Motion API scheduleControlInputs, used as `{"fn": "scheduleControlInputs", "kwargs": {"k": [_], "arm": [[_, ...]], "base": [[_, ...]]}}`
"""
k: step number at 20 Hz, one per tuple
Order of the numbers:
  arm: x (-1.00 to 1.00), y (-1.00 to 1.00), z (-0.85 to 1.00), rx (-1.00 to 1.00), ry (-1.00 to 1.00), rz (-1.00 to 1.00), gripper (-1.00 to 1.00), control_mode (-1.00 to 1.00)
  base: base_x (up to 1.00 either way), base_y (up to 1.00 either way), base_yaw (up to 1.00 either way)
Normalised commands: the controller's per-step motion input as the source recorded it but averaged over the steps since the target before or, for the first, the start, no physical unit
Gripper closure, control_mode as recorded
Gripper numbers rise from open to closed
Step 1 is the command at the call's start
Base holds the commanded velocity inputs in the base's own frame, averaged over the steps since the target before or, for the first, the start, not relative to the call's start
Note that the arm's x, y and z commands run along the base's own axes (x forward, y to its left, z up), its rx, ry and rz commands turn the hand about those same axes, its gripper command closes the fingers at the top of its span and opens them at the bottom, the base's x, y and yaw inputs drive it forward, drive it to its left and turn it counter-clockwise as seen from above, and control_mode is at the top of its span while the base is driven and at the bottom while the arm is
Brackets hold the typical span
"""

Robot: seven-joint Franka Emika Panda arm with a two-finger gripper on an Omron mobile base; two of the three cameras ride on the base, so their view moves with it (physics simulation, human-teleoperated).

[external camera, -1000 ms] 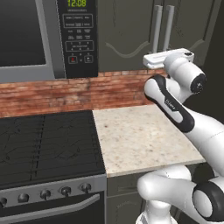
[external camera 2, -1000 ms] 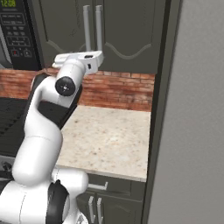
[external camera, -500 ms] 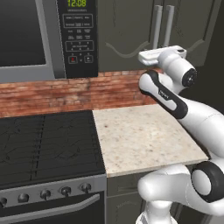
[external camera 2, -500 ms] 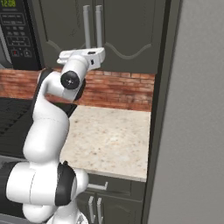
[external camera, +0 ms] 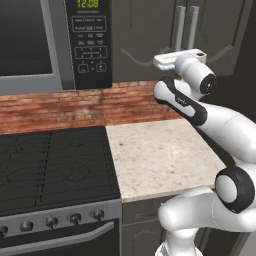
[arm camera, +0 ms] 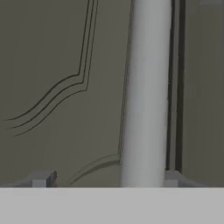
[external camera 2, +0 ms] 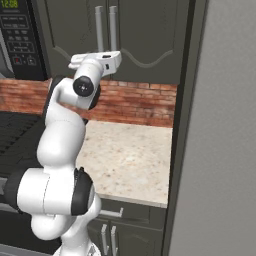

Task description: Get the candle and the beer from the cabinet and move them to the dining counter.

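My gripper (arm camera: pixel 105 179) stands open astride the cabinet (external camera: pixel 145 35) door handle (arm camera: pixel 146 96); doors shut, nothing retrieved yet.

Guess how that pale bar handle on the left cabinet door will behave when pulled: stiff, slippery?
Likely stiff: the bar handle looks like a straight, solid rod along the cabinet door. Possibly slippery, since it appears smooth and round. The end effector straddles it with fingers open, so a pull should probably swing the door rather than bend the bar.
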Motion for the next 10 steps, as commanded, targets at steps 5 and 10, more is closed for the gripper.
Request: {"fn": "scheduleControlInputs", "kwargs": {"k": [5,10], "arm": [[0.39,0.00,0.00,0.00,0.03,0.00,-1.00,-1.00],[0.38,0.02,-0.04,0.00,0.07,0.00,1.00,-1.00]], "base": [[0.00,0.00,0.00],[0.00,0.00,0.00]]}}
